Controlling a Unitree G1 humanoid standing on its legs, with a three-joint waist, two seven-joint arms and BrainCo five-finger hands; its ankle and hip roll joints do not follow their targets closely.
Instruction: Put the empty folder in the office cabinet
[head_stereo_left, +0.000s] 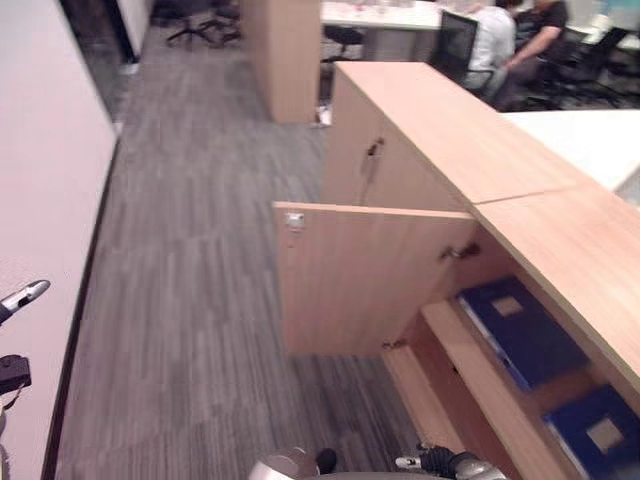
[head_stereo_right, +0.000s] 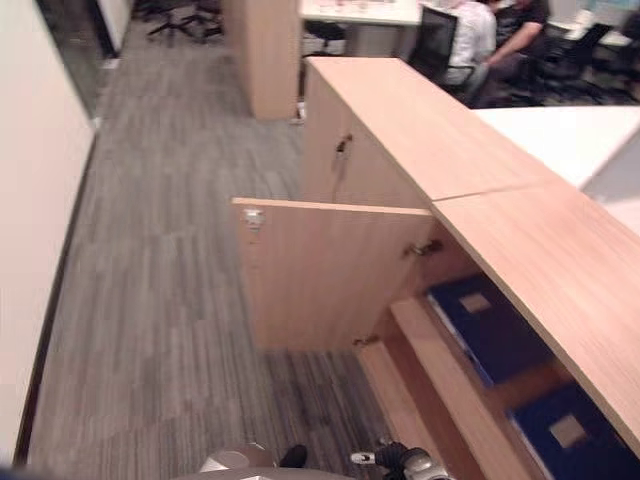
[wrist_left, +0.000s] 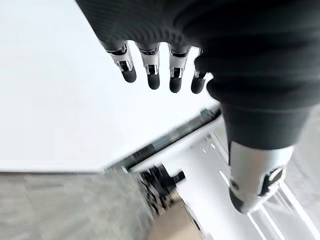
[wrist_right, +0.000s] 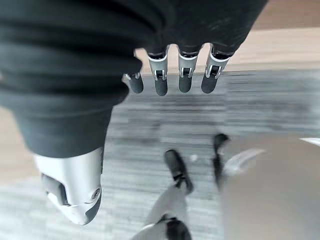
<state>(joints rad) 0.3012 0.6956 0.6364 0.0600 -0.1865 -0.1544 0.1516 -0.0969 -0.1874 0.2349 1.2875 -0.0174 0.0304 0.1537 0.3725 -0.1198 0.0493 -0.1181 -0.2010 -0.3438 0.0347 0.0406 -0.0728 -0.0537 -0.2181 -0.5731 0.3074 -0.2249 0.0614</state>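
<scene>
Two blue folders (head_stereo_left: 522, 328) in cabinet (head_stereo_left: 440, 140)

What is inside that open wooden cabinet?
Inside the cabinet, past its open door, two dark blue folders show, one farther back and one nearer, with a wooden shelf beside them. The cabinet's top covers whatever lies deeper in.

Two folders (head_stereo_left: 522, 330) lie inside cabinet (head_stereo_left: 560, 250), behind its open door (head_stereo_left: 360, 275).
</scene>
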